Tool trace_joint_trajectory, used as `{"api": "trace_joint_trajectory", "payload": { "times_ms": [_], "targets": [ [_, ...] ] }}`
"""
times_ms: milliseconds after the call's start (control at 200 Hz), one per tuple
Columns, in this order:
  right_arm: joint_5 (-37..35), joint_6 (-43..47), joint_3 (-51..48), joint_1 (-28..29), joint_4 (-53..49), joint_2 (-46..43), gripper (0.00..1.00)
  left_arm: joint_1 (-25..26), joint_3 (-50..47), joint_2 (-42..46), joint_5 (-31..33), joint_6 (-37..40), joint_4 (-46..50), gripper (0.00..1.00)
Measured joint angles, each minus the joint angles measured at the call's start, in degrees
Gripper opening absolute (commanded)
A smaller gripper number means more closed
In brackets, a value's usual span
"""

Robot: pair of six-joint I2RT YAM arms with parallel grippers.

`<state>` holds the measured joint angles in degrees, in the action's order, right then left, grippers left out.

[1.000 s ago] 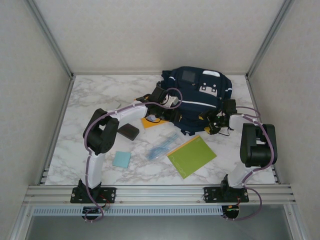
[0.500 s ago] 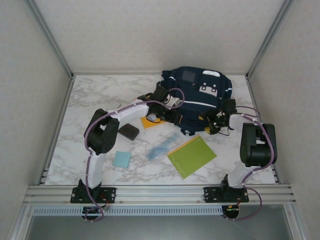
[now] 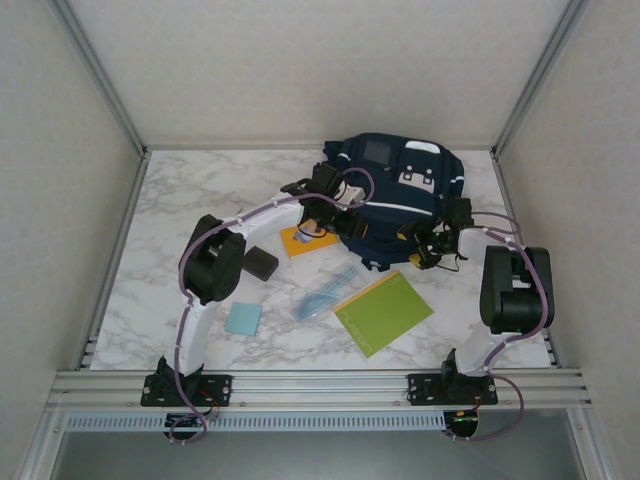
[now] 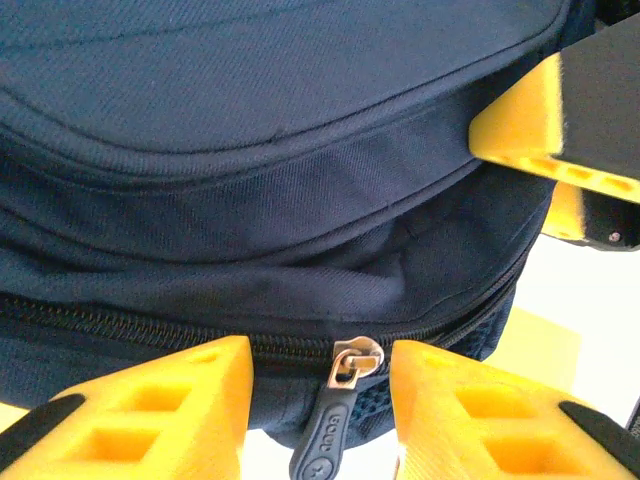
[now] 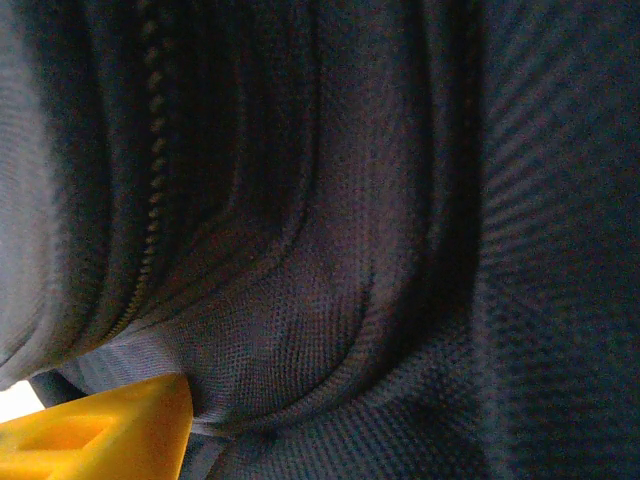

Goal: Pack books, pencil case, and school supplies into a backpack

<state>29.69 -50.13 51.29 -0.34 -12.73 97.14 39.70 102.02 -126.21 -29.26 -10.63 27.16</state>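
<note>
At backpack (image 3: 400, 195) left edge, moved up the zip with left hand (image 4: 320, 365) part-open astride zipper pull (image 4: 335, 410), ungripped; right hand (image 3: 422, 240) grip unclear; nothing packed yet

**Matt cloth, bright plastic, marbled top**

The backpack (image 4: 300, 150) is navy woven cloth, matt, with a fine twill grain. Its zip slider (image 4: 357, 358) is shiny metal and the pull tab (image 4: 325, 435) is dull and rubbery. The left gripper (image 4: 320, 365) has fingers (image 4: 150, 410) of smooth, matt yellow plastic. The table (image 3: 190, 190) looks like smooth marble. The packet (image 3: 325, 290) is clear glossy plastic, and the notebook (image 3: 383, 312) has a matt cover.
</note>
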Motion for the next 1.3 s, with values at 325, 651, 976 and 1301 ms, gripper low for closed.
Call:
{"api": "trace_joint_trajectory", "payload": {
  "times_ms": [325,651,976,1301],
  "targets": [
    [0.0,-0.04,0.0,0.0,0.02,0.0,0.69,1.11,-9.57,5.38,5.97,0.92,1.64,0.41],
    [-0.02,0.0,-0.04,0.0,0.0,-0.02,0.7,2.93,-5.4,5.29,7.63,2.82,2.73,0.48],
    [0.0,-0.02,-0.07,0.0,0.07,-0.02,0.69,3.13,0.72,5.29,12.02,6.93,8.02,0.47],
    [0.0,-0.02,-0.09,0.0,0.07,-0.02,0.69,4.52,5.4,0.02,13.33,10.1,11.34,0.42]
  ]
}}
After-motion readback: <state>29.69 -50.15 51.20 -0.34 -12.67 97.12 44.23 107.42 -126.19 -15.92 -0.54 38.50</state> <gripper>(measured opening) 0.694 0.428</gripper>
